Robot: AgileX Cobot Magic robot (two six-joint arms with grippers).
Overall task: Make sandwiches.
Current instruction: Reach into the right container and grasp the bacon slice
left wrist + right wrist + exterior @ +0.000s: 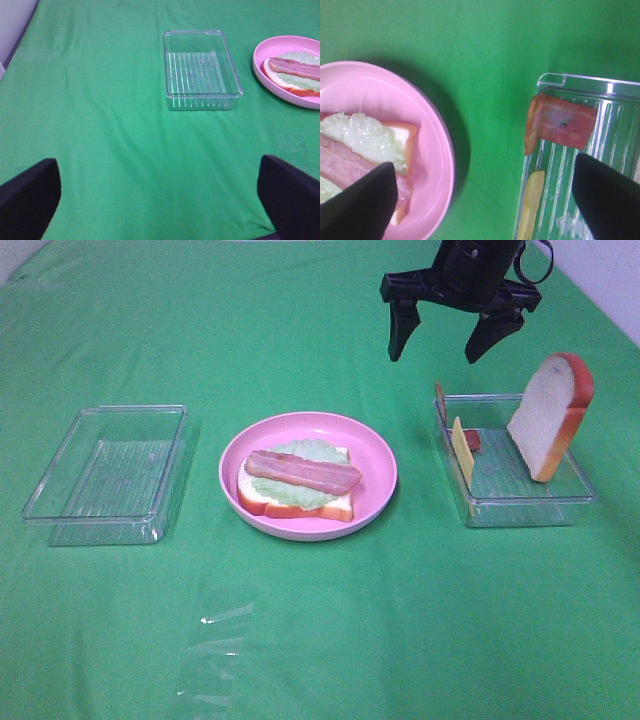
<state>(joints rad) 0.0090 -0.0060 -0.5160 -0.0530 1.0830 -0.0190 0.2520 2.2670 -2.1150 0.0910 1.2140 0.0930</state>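
Note:
An open-faced sandwich [300, 485] lies on the round pink plate [380, 465]: a white bread slice, pale green lettuce [312, 451] and one bacon strip [303, 471] on top. My right gripper [436, 357] hangs open and empty above the cloth, between the plate and the right tray's far end. In the right wrist view its fingers [360, 205] frame the plate's edge [440, 150] and the tray corner. My left gripper [160, 200] is open and empty over bare cloth; it does not show in the exterior view.
The clear right tray [520, 510] holds a bread slice [548, 415] leaning upright, a yellow cheese slice [462, 450] on edge and a reddish-brown piece [560, 125] against its left wall. An empty clear tray [60, 515] sits left of the plate. Green cloth covers the table.

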